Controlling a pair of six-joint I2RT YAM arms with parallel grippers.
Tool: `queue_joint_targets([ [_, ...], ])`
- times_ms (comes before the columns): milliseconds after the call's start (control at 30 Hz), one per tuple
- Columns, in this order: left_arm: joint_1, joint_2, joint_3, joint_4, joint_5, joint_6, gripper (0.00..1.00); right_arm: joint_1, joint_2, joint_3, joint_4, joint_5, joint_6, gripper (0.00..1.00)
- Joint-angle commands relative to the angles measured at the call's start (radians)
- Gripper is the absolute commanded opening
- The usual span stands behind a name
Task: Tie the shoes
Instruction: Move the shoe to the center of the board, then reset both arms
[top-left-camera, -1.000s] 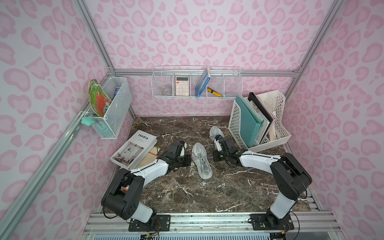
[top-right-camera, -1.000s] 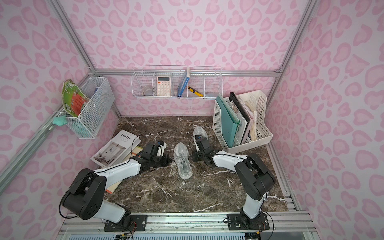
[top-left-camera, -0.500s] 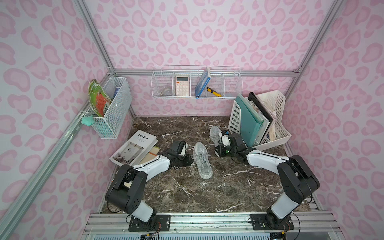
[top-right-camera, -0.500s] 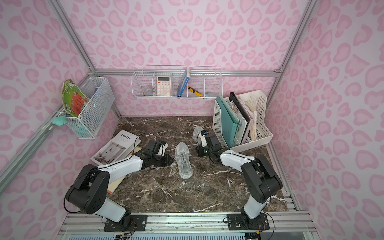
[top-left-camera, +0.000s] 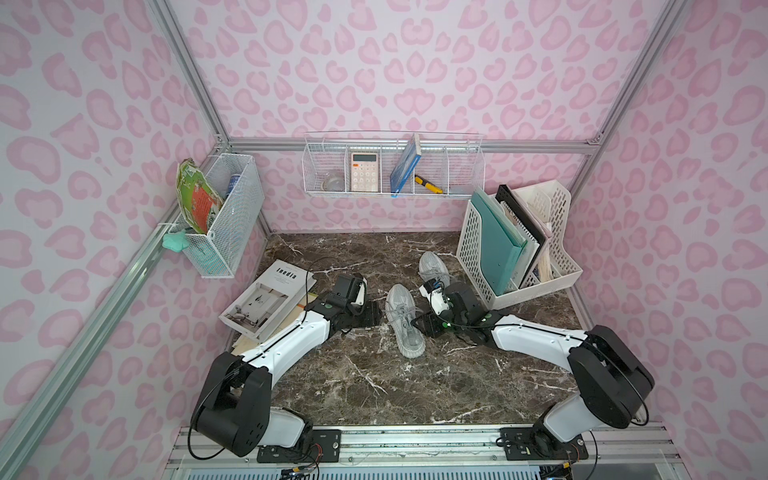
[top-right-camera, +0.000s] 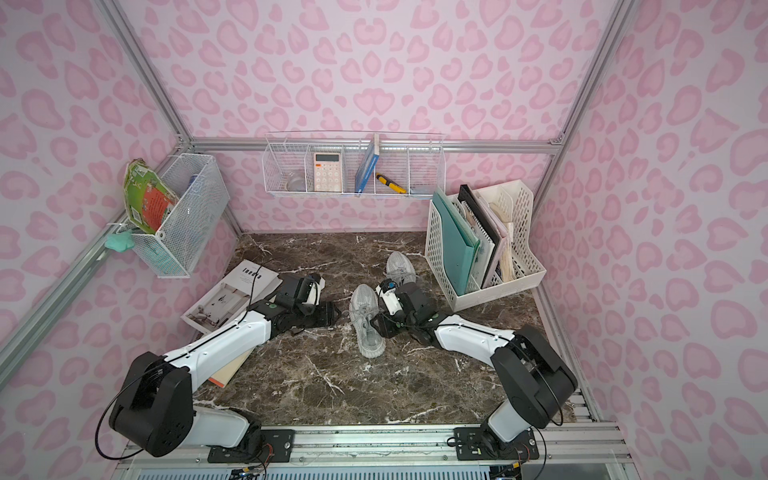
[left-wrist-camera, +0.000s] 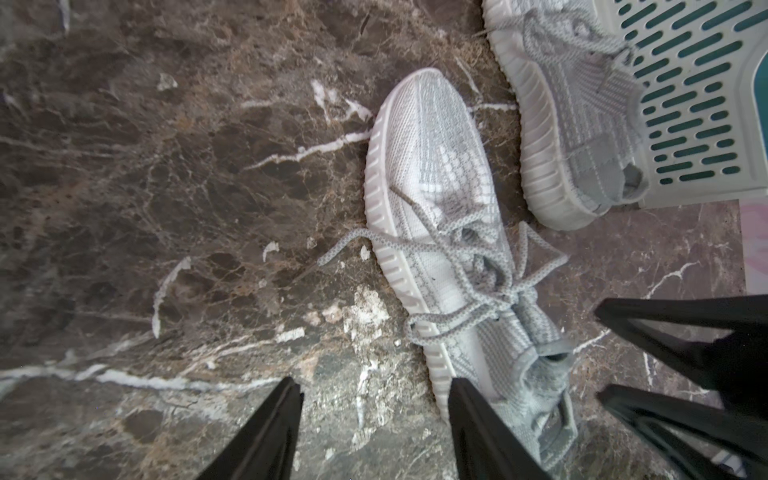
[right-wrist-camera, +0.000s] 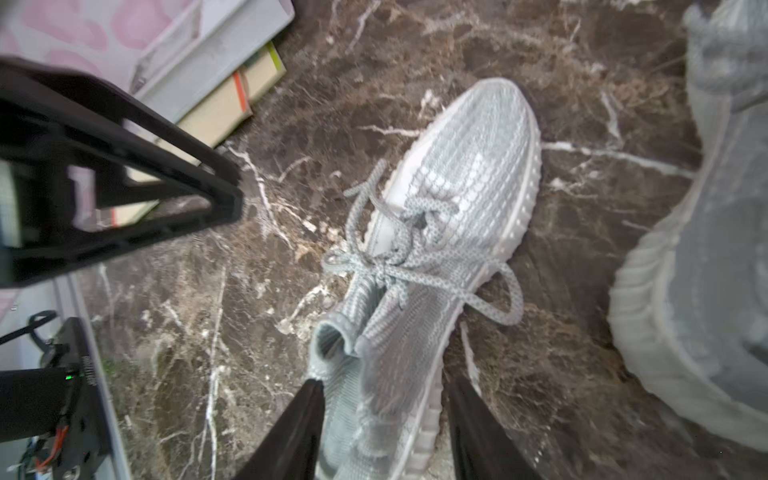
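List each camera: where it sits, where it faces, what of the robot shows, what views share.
Top views: high over the arm bases, facing down toward the back wall; both arms whole, left gripper and right gripper flanking the near shoe.
Left wrist: on the left arm, facing down past its open fingers at that shoe; right gripper at an edge.
Right wrist: on the right arm, facing down past its open fingers at that shoe; left gripper at an edge.
Shared: all show that shoe.
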Motion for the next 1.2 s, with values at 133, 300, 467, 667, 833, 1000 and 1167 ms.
queue_joint_targets([
  [133, 0.001, -0.022, 0.013, -0.055, -0.026, 0.030, 0.62, 0.030, 0.151, 0.112, 0.001, 0.134, 0.061, 0.40],
  [300, 0.002, -0.032, 0.016, -0.065, -0.042, 0.030, 0.63, 0.019, 0.236, 0.171, 0.086, 0.245, 0.197, 0.27],
  [467, 0.002, -0.036, 0.026, -0.078, -0.043, 0.031, 0.63, 0.005, 0.293, 0.231, 0.134, 0.258, 0.240, 0.31],
  [667, 0.017, -0.063, 0.062, -0.092, -0.137, 0.036, 0.67, 0.001, 0.139, 0.206, 0.070, 0.243, 0.136, 0.49],
  [833, 0.029, -0.168, 0.039, -0.073, -0.369, 0.042, 0.83, -0.049, -0.104, 0.070, 0.000, 0.397, 0.058, 0.73],
  [1000, 0.040, -0.301, -0.034, -0.020, -0.663, 0.073, 0.99, -0.153, -0.344, -0.094, -0.016, 0.596, -0.038, 0.91],
  [1167, 0.088, -0.400, -0.161, 0.112, -0.825, 0.151, 0.99, -0.331, -0.599, -0.282, 0.039, 0.675, -0.090, 0.98],
])
